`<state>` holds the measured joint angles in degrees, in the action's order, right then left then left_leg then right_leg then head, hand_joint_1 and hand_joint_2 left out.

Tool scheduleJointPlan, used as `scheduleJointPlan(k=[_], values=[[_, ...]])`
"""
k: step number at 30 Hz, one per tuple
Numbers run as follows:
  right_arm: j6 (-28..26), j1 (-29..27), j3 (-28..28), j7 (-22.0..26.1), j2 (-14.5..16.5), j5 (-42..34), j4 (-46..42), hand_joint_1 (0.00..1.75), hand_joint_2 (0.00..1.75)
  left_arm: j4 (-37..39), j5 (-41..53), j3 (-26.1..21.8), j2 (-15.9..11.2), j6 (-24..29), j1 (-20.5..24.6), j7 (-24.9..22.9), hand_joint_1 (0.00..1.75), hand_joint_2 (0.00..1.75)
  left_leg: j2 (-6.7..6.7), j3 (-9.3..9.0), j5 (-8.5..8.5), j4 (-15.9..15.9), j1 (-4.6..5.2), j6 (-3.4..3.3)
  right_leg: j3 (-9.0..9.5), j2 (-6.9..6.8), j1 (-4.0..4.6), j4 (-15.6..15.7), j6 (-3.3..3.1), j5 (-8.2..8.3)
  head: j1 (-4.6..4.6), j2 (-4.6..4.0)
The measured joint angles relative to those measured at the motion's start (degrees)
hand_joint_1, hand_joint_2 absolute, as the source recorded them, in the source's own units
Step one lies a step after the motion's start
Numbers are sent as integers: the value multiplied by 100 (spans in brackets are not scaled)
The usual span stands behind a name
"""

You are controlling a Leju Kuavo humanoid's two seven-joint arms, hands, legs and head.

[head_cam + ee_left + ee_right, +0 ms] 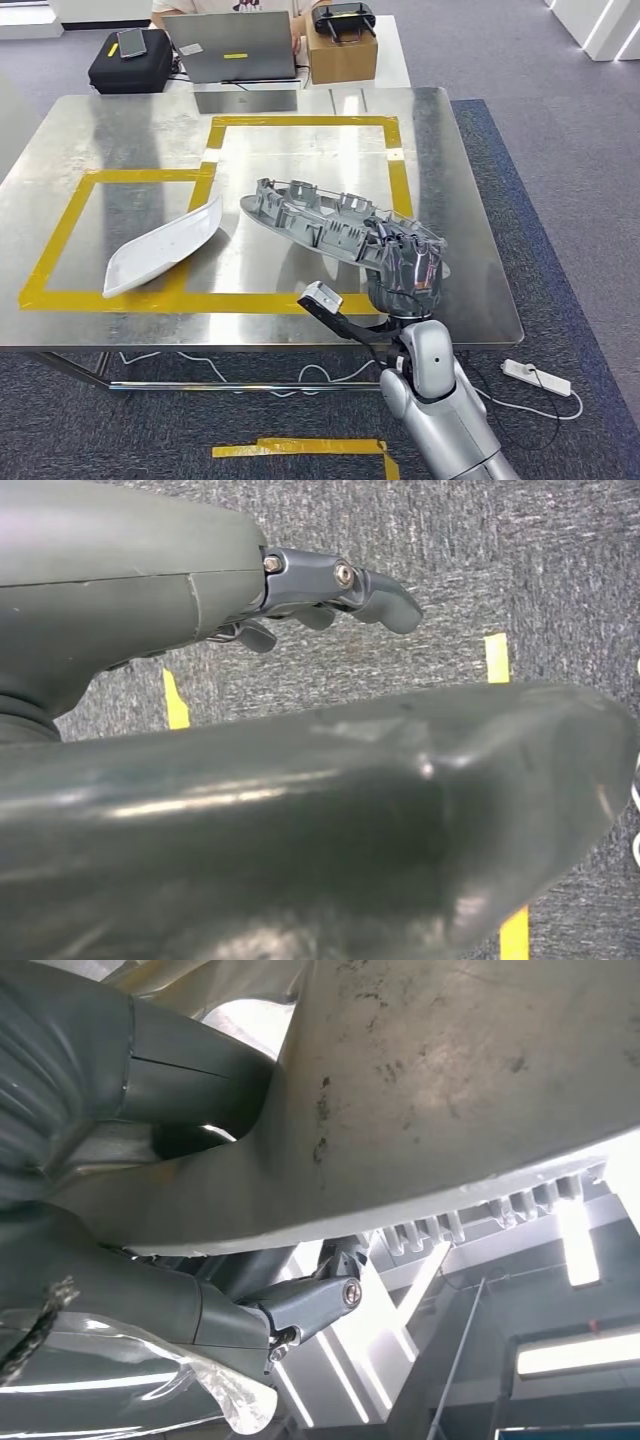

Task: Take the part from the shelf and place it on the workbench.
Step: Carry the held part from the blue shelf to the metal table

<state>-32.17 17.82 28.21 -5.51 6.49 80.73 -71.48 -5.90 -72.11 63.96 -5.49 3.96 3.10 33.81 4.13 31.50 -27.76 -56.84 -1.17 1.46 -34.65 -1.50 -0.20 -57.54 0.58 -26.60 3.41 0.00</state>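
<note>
Two parts over a taped steel workbench [90, 130].
A white part [162, 247] lies on the yellow tape [68, 225] at left; the ribbed grey part [309, 215] is gripped at its near end by the right hand [404, 270] above the bench. Left hand [332, 585] hangs over carpet, fingers loosely curled, holding nothing.

The right hand [404, 272] covers the near end of the long grey ribbed plastic part [317, 218]. At 12 o'clock, the seated person [226, 8] is cut off by the frame edge.
</note>
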Motion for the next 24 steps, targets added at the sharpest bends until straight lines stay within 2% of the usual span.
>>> scheduleJointPlan(k=[24], values=[[0,15,-26,0,0,0,46,175,175,0,0,16,0,0,0,0,0,0,0,0,0,0,0,0,1,0,0,0,0,0,0,0]])
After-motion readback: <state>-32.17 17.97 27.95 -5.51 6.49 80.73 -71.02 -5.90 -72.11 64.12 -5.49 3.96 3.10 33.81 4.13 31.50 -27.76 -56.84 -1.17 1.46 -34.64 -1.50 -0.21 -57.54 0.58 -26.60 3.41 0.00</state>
